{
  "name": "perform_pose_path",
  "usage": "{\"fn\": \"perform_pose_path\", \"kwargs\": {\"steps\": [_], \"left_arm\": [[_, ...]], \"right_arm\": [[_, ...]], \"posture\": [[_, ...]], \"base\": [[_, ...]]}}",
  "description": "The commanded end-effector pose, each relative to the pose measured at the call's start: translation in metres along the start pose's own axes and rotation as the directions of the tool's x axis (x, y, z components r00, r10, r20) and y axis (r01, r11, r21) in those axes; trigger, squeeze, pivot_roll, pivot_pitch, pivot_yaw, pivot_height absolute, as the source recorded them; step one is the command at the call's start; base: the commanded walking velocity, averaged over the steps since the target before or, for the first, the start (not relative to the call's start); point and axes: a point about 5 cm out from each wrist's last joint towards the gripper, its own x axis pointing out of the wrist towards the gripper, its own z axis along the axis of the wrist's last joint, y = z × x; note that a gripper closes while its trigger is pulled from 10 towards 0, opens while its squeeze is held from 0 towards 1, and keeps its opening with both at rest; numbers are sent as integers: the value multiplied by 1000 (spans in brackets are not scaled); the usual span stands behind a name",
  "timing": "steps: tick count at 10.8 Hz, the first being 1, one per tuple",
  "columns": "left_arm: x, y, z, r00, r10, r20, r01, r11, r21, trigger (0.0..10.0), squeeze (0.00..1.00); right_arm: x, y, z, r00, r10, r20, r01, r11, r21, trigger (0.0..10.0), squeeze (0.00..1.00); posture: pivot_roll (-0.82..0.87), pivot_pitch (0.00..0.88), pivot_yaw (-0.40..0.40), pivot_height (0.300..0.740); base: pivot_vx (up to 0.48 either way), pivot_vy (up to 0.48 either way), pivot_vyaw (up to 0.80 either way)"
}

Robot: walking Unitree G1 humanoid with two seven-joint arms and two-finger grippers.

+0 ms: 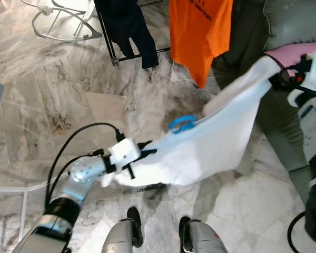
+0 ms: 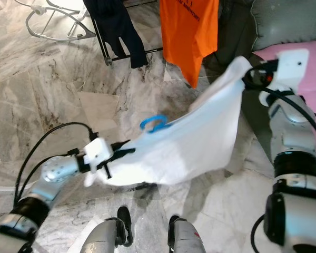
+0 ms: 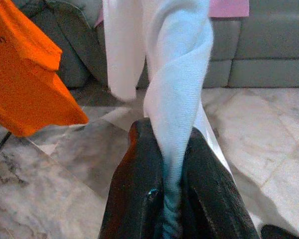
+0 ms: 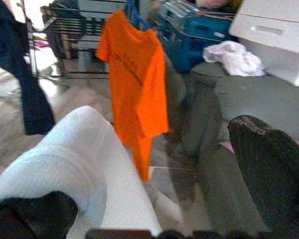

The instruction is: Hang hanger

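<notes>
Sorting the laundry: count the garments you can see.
4. A white garment stretched between the left gripper and right gripper; an orange T-shirt and dark garment hanging on the rack; a white bundle behind. Others may be hidden.

Blue hanger [image 1: 181, 124] inside white shirt [image 1: 216, 142], stretched above floor.

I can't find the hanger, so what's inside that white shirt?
A blue hanger hook pokes out of the white shirt at its top edge. The rest of the hanger is covered by cloth.
</notes>
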Motion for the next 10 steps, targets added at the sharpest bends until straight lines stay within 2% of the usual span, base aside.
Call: {"fn": "perform_pose_path", "kwargs": {"steps": [1, 2, 6, 7, 10], "left_arm": [[-2, -1, -3, 1000, 21, -16, -21, 1000, 3, 0, 0], [7, -3, 1, 999, 39, 8, -38, 999, -4, 0, 0], [23, -13, 5, 998, 52, 35, -51, 998, -26, 0, 0], [28, -18, 7, 997, 57, 47, -55, 998, -33, 0, 0], [33, -21, 9, 997, 59, 54, -57, 998, -36, 0, 0]], "right_arm": [[-2, 5, 0, 1000, 20, 5, -20, 1000, 12, 10000, 0], [-4, 21, -4, 997, 71, 3, -71, 997, 28, 10000, 0], [-7, 61, -8, 984, 177, 3, -176, 982, 70, 10000, 0], [-10, 79, -8, 974, 227, 7, -227, 968, 105, 10000, 0], [-15, 98, -9, 957, 290, 8, -288, 947, 140, 10000, 0]], "posture": [[-164, 320, 50, 740], [-165, 320, 49, 740], [-166, 321, 49, 740], [-167, 322, 50, 740], [-165, 322, 50, 740]], "base": [[0, 0, 0], [0, 0, 0], [0, 0, 0], [0, 0, 0], [0, 0, 0]]}}
